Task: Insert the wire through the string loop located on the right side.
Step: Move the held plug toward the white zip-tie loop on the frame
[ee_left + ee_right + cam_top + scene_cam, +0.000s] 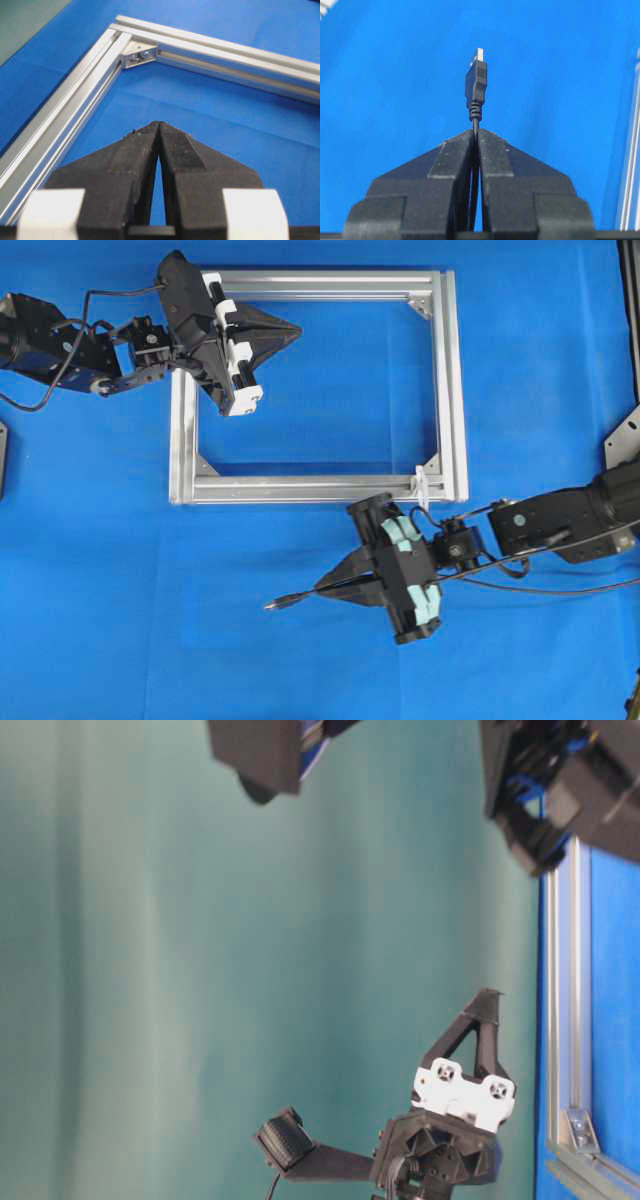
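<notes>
My right gripper (322, 589) (477, 132) is shut on the thin black wire (302, 598), just behind its dark plug (476, 84) with a metal tip. The plug (275, 606) points left, below the silver frame (455, 380). The white string loop (422, 486) is tied round the frame's lower bar near the right corner, just above and to the right of my right gripper. My left gripper (296, 331) (158, 125) is shut on nothing and hovers over the blue cloth inside the frame's upper left part.
The wire trails right past the right arm (560, 522) toward the table's right edge. A corner bracket (137, 56) lies ahead of the left gripper. A silver metal piece lies at the right edge. Blue cloth (150, 620) covers the table.
</notes>
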Controlling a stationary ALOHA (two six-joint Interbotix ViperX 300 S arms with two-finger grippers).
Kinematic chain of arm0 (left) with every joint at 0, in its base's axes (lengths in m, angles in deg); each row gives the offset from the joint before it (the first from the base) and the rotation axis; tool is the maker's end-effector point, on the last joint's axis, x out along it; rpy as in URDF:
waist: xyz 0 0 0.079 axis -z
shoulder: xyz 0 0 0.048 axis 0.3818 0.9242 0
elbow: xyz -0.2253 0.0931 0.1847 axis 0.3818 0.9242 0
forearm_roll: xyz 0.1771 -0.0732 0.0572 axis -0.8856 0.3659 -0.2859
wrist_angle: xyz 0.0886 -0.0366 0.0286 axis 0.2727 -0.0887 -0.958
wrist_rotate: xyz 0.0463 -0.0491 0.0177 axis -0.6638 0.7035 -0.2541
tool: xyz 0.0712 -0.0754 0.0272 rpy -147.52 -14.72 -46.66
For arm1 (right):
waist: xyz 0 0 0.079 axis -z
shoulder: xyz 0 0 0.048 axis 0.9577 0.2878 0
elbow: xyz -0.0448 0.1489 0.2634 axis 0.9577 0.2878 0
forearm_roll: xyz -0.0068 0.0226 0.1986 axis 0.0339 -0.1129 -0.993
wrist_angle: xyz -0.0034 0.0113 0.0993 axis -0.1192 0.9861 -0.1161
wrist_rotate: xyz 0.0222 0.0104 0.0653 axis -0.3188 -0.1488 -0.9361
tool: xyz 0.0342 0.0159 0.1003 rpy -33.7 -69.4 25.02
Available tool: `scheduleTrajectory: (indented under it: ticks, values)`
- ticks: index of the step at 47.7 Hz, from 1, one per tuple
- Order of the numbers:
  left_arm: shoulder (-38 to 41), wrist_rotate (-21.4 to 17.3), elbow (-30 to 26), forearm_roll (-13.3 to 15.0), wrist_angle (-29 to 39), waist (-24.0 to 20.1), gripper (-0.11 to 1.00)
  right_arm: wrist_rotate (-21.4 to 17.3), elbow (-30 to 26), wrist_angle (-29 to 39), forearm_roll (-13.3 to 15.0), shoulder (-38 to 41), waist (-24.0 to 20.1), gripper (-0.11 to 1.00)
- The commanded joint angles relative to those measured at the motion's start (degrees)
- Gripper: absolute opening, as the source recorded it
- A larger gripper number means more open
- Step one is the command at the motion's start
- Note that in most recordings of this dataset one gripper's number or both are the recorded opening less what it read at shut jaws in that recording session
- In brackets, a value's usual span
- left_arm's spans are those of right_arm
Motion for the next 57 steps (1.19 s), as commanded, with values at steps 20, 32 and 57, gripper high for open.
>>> scheduleTrajectory:
  ticks: [20, 32, 57]
  values:
    - [-1.76, 0.00, -0.35, -0.18, -0.35, 0.09, 0.00, -0.18, 17.93, -0.35, -6.15, -14.85, -2.90, -0.04]
    - [-1.76, 0.00, -0.35, -0.18, -0.35, 0.09, 0.00, -0.18, 28.65, 0.26, -8.61, -25.31, -3.78, -0.04]
    - [-1.85, 0.00, -0.44, -0.26, -0.35, 0.09, 0.00, -0.09, 37.35, 4.92, -8.53, -39.11, -3.78, -0.04]
